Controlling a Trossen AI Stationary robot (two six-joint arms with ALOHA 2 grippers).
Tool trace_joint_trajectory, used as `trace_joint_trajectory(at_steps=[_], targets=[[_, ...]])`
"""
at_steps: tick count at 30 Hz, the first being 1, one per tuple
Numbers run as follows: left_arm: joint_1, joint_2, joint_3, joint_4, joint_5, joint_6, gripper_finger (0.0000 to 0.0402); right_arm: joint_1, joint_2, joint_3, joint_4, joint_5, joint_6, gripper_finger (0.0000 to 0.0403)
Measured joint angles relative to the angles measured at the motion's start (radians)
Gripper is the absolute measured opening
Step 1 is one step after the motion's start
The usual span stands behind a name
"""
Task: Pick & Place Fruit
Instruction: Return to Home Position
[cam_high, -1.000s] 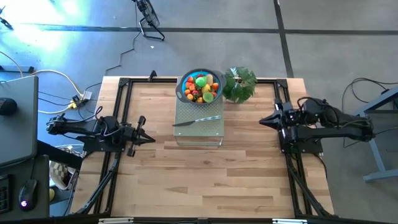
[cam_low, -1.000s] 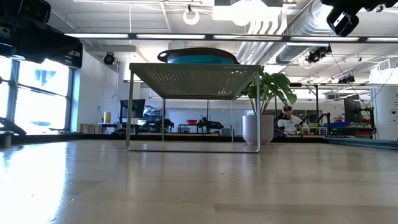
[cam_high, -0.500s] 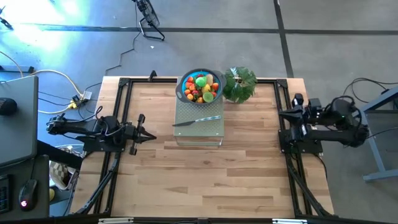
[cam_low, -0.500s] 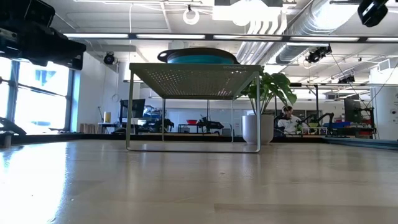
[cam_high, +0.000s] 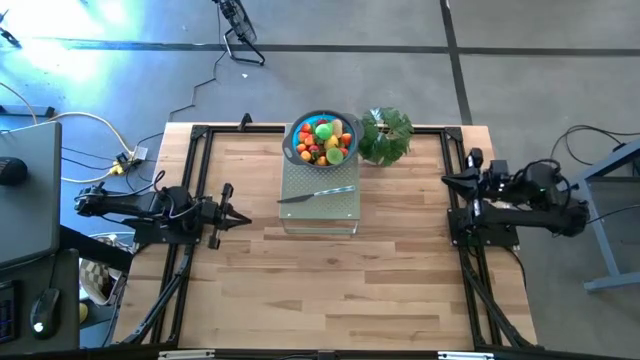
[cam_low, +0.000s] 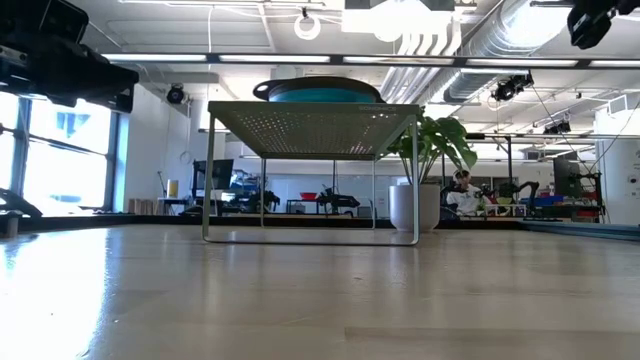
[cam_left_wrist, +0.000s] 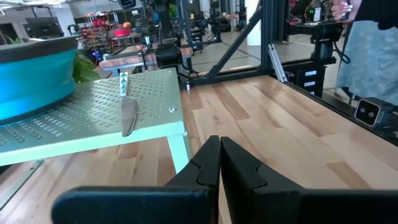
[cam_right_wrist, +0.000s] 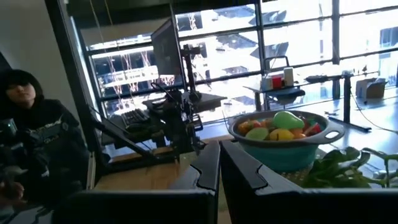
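Note:
Several small toy fruits (cam_high: 322, 141), red, orange, yellow and green, lie heaped in a blue bowl (cam_high: 296, 149) that stands on the far part of a pale green perforated stand (cam_high: 320, 208); the right wrist view shows the fruits (cam_right_wrist: 281, 127) too. My left gripper (cam_high: 244, 222) hovers shut over the table's left part, pointing level toward the stand, and holds nothing (cam_left_wrist: 220, 162). My right gripper (cam_high: 447, 181) is shut and bare (cam_right_wrist: 219, 163), raised by the table's right edge, pointing toward the table's left.
A slim silver knife (cam_high: 318, 193) lies on the stand in front of the bowl. A leafy green plant (cam_high: 385, 135) stands right of the bowl at the far edge. Black frame rails (cam_high: 196, 150) run along the table's sides. A person (cam_right_wrist: 37, 149) sits beyond the table's near side.
My right gripper has drawn back from over the table toward its right edge, staying shut with nothing in it, and its arm has folded up. The fruit, bowl and knife lie as before.

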Motion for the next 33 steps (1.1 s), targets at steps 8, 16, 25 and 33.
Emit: trace_joint_trajectory(at_steps=[8,16,25,33], targets=[[0.000,0.000,-0.001,0.006,0.000,0.000,0.0008,0.000,-0.001,-0.137,0.121,-0.001,-0.003,0.0006],[0.000,0.000,-0.001,0.008,0.000,-0.001,0.0008,0.000,-0.002,-0.270,0.216,0.025,-0.009,0.0006],[0.000,0.000,-0.001,0.009,0.000,-0.001,0.0008,0.000,-0.002,-0.329,0.223,0.022,-0.008,0.0006],[0.000,0.000,-0.001,0.009,-0.001,-0.001,0.0008,0.000,-0.002,-0.330,0.224,0.004,-0.044,0.0006]])
